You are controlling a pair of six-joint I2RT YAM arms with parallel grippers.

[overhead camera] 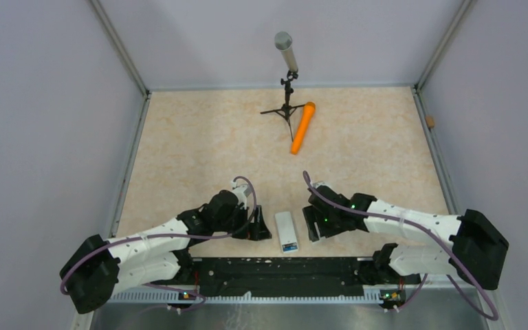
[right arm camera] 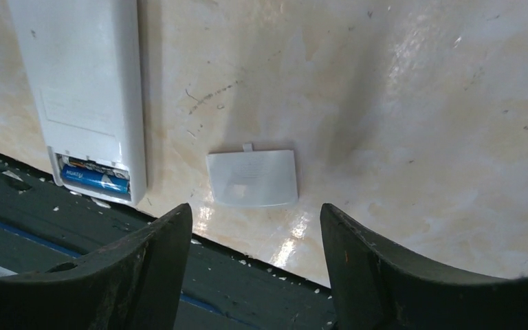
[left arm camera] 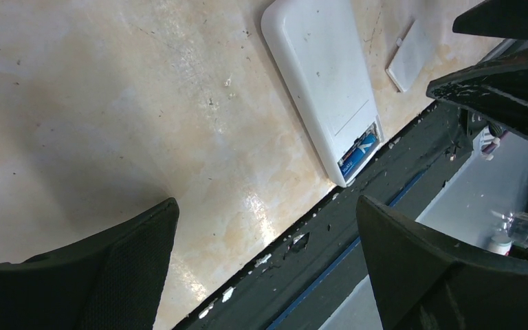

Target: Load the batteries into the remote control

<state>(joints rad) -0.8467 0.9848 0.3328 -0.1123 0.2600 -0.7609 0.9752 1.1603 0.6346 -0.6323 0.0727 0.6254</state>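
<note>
Right claw point(right arm camera: 254, 214) gapes empty: blue-banded batteries point(right arm camera: 93, 179) seem seated in the white oblong remote control point(right arm camera: 82, 69), flat white plastic lid point(right arm camera: 252, 178) unfitted at three o'clock.

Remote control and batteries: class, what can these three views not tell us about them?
1. Front of the remote control: in all views it lies back up, so its own body hides its face.
2. A second battery: in the right wrist view one blue battery shows, but the space beside it is in shadow.
3. Battery print: all but the large letters too small in every view.
4. The remote's far end: cut off by the right wrist view's top edge.
</note>
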